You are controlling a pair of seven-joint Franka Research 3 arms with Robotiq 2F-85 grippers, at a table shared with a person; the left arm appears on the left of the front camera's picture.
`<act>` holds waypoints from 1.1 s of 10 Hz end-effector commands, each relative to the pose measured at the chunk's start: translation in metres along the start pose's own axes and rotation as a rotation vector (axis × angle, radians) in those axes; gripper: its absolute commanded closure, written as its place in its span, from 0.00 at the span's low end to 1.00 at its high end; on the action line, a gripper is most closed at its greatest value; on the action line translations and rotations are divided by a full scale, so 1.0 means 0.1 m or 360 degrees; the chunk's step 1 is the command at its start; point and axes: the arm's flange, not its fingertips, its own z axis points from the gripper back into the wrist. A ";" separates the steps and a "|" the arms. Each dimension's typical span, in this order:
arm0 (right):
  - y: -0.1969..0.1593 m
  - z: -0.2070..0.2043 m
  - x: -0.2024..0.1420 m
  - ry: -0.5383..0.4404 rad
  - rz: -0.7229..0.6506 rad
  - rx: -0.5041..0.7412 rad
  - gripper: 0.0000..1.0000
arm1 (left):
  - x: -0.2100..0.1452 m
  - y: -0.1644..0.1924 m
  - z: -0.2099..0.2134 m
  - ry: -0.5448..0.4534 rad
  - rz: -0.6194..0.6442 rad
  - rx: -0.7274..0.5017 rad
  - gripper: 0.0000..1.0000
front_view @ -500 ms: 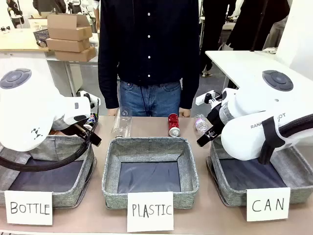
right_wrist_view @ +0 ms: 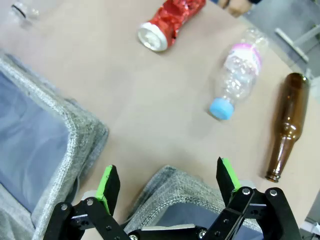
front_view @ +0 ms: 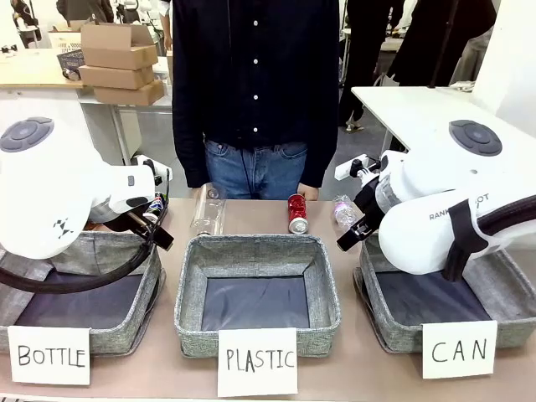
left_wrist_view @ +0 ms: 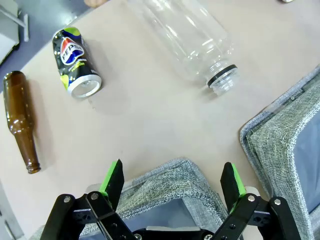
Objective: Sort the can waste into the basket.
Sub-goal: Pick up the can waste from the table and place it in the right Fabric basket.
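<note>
Both grippers hang empty, left gripper (left_wrist_view: 171, 186) and right gripper (right_wrist_view: 165, 188) fingers spread apart; red can (right_wrist_view: 170, 21) and dark can (left_wrist_view: 76, 61) lie on the tabletop (left_wrist_view: 150, 120), outside the CAN basket (front_view: 381, 322).

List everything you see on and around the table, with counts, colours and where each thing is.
Red can: one, crushed, lying behind the PLASTIC bin.
Dark can: one, black-blue, on its side, far left.
Brown glass bottles: two, one beside the dark can, one far right.
Clear plastic bottles: two, large uncapped left of the red can; small blue-capped right of it.
Grey bins: three, carded BOTTLE, PLASTIC, CAN.
Cardboard boxes: stacked, background left.
Person: dark shirt, jeans, far side.
Left gripper: open, over a bin corner.
Right gripper: open, likewise.
</note>
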 end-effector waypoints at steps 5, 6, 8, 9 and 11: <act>0.00 0.00 0.00 0.0000 0.0000 0.0000 0.00 | 0.00 0.00 0.00 0.0000 0.0000 0.0000 0.00; 0.00 0.51 0.05 -0.0041 -0.0031 0.0030 0.00 | 0.16 -0.06 0.54 -0.0122 0.0018 -0.0029 0.00; 0.08 1.75 -0.26 -0.0043 0.0108 0.0142 0.00 | 0.06 -0.38 1.82 -0.0096 0.0074 0.0084 0.00; 0.10 1.95 -0.52 0.0000 0.0206 0.0087 0.00 | -0.23 -0.51 2.04 -0.0039 0.0012 0.0213 0.00; 0.04 1.47 0.17 -0.0049 0.0081 0.0054 0.00 | -0.58 -0.48 1.59 0.0348 -0.0108 0.0089 0.00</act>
